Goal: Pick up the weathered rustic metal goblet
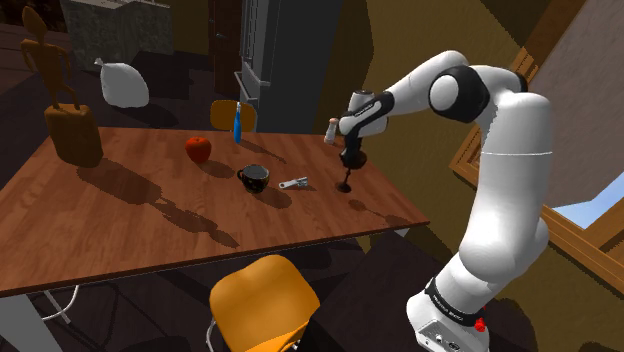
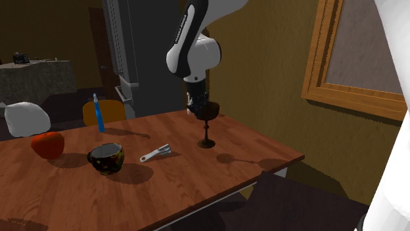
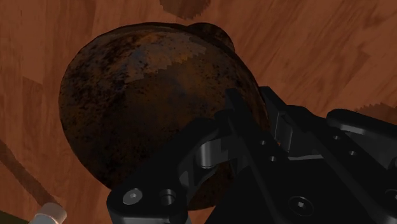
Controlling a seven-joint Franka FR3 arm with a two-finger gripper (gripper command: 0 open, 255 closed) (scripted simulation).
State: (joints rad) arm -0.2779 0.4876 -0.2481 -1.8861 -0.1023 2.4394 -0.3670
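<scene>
**Goblet in gripper, near the table's end**

**Holder:** all-black two-finger gripper (image 2: 202, 109), pointing down. Its fingers are narrowed onto the bowl of the item and clasp its wall.

**Item:** rust-brown, pitted metal goblet (image 2: 209, 116) with a round bowl, thin stem and small foot. It stands upright directly beneath the gripper, above the reddish-brown wooden table (image 2: 217, 187). I cannot tell whether the foot touches the wood.

**Writing:** the dark band (image 1: 447, 312) at the white arm's foot carries pale marks too small to read.

**Edges and room:**
- The table's far edge runs just behind the gripper.
- Its end edge lies near, on the second exterior view's right.
- Bare tabletop lies between the gripper and that end.

**Neighbours, on the second exterior view's left of the gripper:**
- a small silver tool (image 2: 156, 154), near
- a glossy black mug (image 2: 106, 158), beyond the tool
- a red apple-like fruit (image 2: 47, 144), well apart
- a slim blue upright bottle (image 2: 98, 113), well apart
</scene>
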